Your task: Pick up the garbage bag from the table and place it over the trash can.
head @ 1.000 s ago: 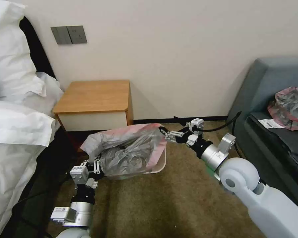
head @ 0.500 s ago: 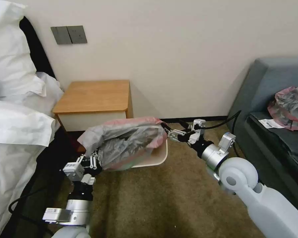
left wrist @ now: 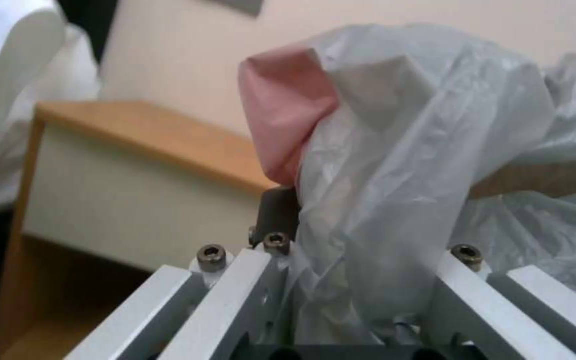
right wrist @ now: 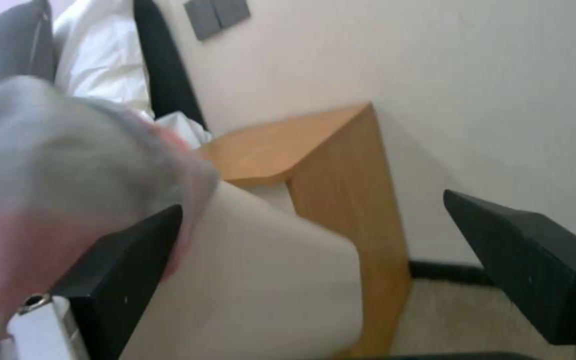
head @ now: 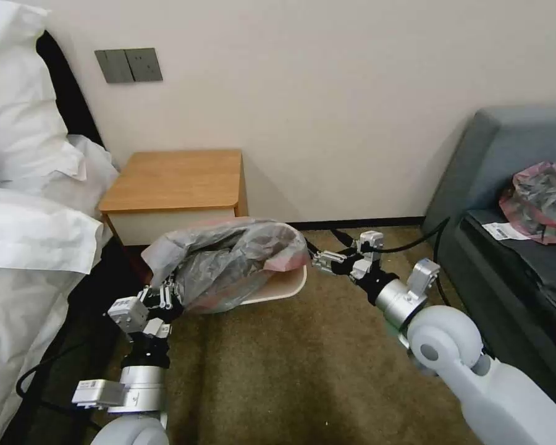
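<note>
Since the earlier frame, left tool has risen a little and right tool has dipped slightly, with the thin wrinkly grey translucent garbage bag w/ pink-red rim [head: 228, 262] still about in place; more of it now hangs over the small rectangular bin's pale beige rim [head: 284, 285], and the pink band near the right tool looks tucked lower. Left tool [head: 165, 295] is clenched on the bag's left end, plastic bunched between its metal fingers [left wrist: 235, 285] in the left wrist view. Right tool [head: 315, 256] sits at the bag's right end by the bin rim; right wrist view shows its black pads [right wrist: 125, 270] spread apart, bag edge against one pad. Bin is held up above brown carpet [head: 303, 371], just in front of the orange-brown wooden nightstand [head: 176, 179], near its front right corner. Second grey-and-pink bag heap [head: 540, 201] lies on the grey sofa [head: 506, 148], well apart.
</note>
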Tool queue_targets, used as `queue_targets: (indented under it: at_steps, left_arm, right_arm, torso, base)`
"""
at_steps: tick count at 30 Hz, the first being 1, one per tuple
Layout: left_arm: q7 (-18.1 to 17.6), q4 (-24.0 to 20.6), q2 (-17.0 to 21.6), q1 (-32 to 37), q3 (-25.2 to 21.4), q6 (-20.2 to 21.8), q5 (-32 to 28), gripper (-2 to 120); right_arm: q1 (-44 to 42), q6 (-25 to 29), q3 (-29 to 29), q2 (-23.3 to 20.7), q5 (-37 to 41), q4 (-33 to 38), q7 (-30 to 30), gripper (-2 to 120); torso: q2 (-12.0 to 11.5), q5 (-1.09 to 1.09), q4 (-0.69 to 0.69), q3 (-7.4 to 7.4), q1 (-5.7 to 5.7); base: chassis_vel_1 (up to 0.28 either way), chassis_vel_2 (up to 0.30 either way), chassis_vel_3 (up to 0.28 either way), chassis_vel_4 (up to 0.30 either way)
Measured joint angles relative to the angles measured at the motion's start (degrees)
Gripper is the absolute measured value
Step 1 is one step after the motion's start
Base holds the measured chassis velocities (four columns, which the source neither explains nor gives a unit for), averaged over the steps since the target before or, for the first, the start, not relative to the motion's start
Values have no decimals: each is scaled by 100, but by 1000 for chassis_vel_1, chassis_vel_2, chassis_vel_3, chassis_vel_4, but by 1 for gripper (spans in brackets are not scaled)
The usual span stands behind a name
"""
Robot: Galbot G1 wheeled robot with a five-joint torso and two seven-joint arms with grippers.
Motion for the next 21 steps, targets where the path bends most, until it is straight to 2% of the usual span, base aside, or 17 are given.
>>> queue_targets:
  at_steps: [2, 9, 14, 21]
  left_arm:
    - [-217, -54, -10, -24, 1, 226, -16, 9]
    - [-507, -91, -13, -72, -40, 511, 7, 8]
    - [-589, -43, -47, -126, -66, 527, 29, 8]
    - [-658, 180, -77, -218, -117, 527, -9, 8]
  right_arm:
    - [-76, 140, -34, 82, -375, 12, -91, 100]
    - [-252, 289, -69, 303, -753, 46, -156, 100]
    - [-390, 427, -4, 429, -970, 116, -162, 100]
    - [-764, 599, 108, 772, -1220, 689, -161, 100]
  torso:
    - [0, 0, 0, 0, 0]
    - [0, 0, 0, 0, 0]
    - [0, 1, 0, 0, 0]
    - [0, 0, 0, 0, 0]
  base:
    - [0, 0, 0, 0]
    - [0, 0, 0, 0]
    - [0, 0, 0, 0]
    - [0, 0, 0, 0]
